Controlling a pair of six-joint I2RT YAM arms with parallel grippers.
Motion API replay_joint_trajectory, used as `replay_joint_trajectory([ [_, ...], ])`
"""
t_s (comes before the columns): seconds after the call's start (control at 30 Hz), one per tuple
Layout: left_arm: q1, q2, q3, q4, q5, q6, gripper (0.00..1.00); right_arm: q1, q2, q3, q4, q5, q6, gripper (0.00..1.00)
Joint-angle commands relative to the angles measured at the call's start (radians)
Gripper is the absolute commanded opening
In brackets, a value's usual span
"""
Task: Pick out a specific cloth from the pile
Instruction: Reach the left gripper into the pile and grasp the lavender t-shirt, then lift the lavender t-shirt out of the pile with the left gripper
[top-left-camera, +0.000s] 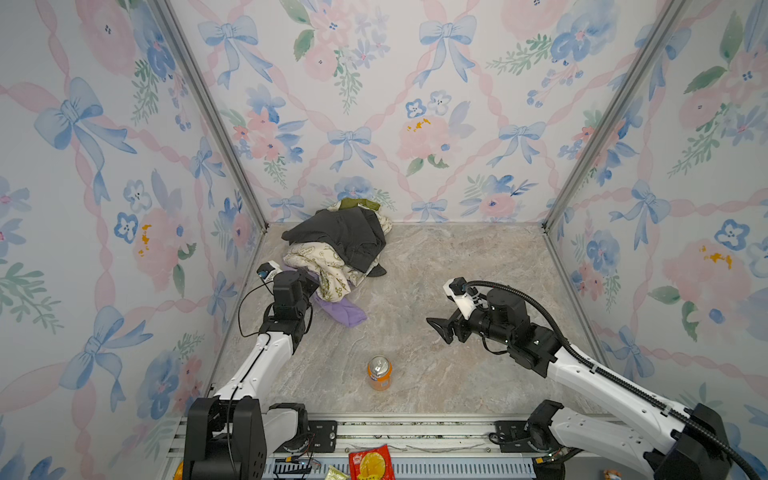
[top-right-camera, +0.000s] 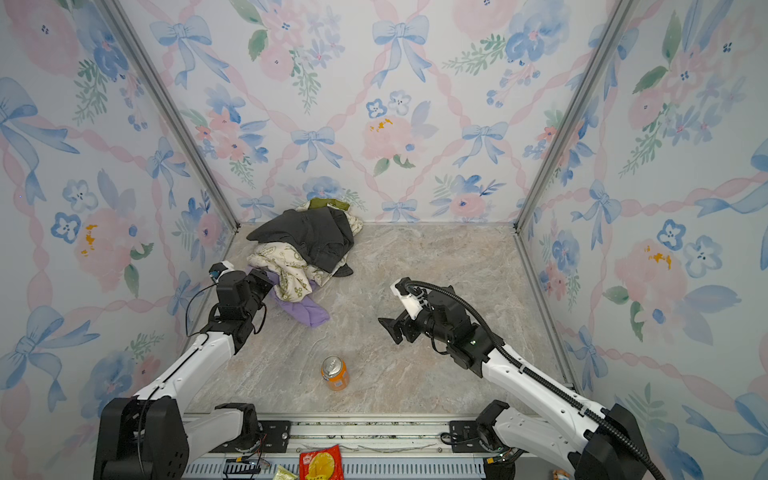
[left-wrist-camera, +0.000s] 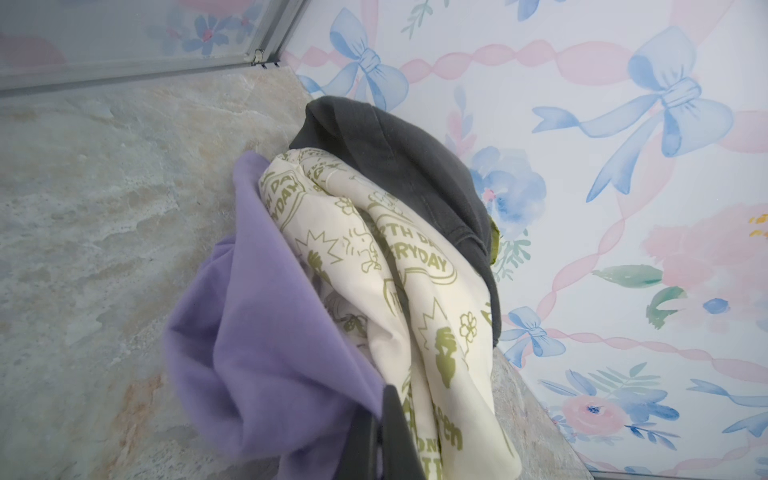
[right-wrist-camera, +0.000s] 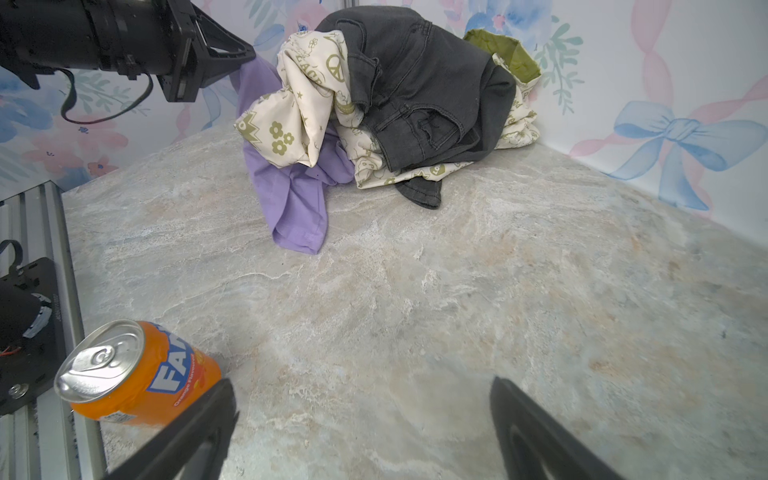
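The left wrist view is showing the left gripper (left-wrist-camera: 384, 411) clamping the cloth (left-wrist-camera: 257, 332); both top views are hiding that grip. The cloth is trailing from under the pile (top-left-camera: 340, 237) onto the tabletop (top-left-camera: 457, 270). The right gripper (right-wrist-camera: 361, 386) is hanging open.

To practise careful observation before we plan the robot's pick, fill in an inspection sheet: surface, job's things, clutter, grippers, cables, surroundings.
Surface: marbled tabletop, nothing spilled.
Job's things: purple cloth partly under pile, back left.
Clutter: orange can standing near front; red packet beyond front rail.
Grippers: left gripper shut on purple cloth; right gripper open, holding nothing.
Cables: black cable looping beside left arm; ribbed hose along right arm.
Surroundings: floral walls.
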Motion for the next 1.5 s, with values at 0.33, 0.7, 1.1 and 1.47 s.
replay_joint_trajectory([
  [0.33,0.006,-0.05,0.223,-0.04,-0.045,0.076,0.0,-0.023,-0.047,-0.036,0.025,0.055,0.018,0.97],
  [0.7,-0.001,-0.025,0.411,-0.065,-0.026,0.149,0.0,-0.037,-0.045,-0.037,0.031,0.07,0.028,0.97],
  [1.1,-0.174,0.011,0.631,-0.064,-0.094,0.324,0.0,-0.054,-0.041,-0.037,0.045,0.095,0.047,0.97],
  [1.47,-0.368,0.151,0.634,-0.067,-0.094,0.453,0.0,-0.079,-0.073,-0.048,0.037,0.16,0.075,0.97],
])
